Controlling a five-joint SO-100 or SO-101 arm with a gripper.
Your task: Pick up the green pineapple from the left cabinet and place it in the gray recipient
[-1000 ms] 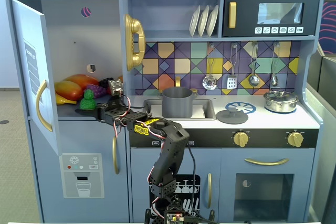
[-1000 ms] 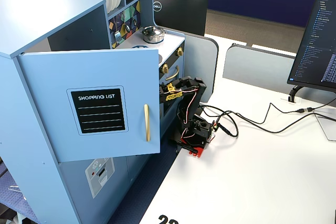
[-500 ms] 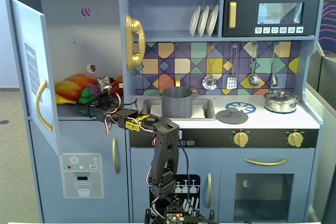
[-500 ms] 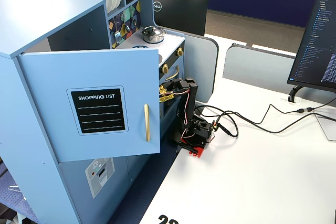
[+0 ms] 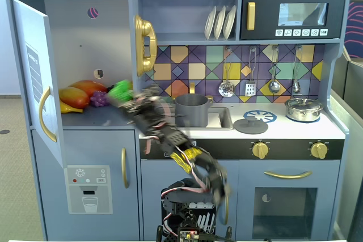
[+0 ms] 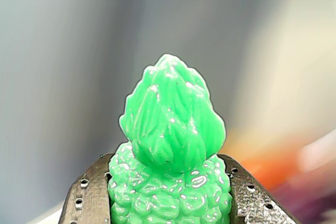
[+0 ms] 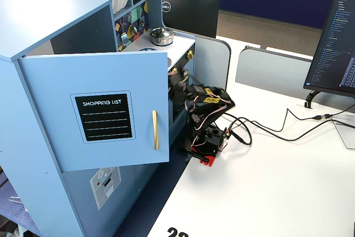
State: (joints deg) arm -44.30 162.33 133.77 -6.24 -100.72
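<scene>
Left cabinet (image 5: 85,55): tall light-blue box, hinged door swung open, curved gold handle. Gray recipient (image 5: 191,110): dark gray cylinder pot, smooth walls, on the counter right of the cabinet. Green pineapple (image 6: 170,156) is in the fingers (image 6: 86,198), which are closed on its body from both sides. Long axis runs up the wrist view, crown on top. Glossy bright green plastic, knobbly body, ridged leafy crown. In a fixed view it sits blurred (image 5: 120,90) at the cabinet's open right edge, above the shelf, left of the pot.

black arm (image 5: 170,140), centre of front fixed view; yellow tape on a link and pink-white cables along links; black base with red plate (image 7: 206,147) mid-frame. dark brown printed fingers (image 6: 86,195), rows of small holes, bottom of wrist view.
</scene>
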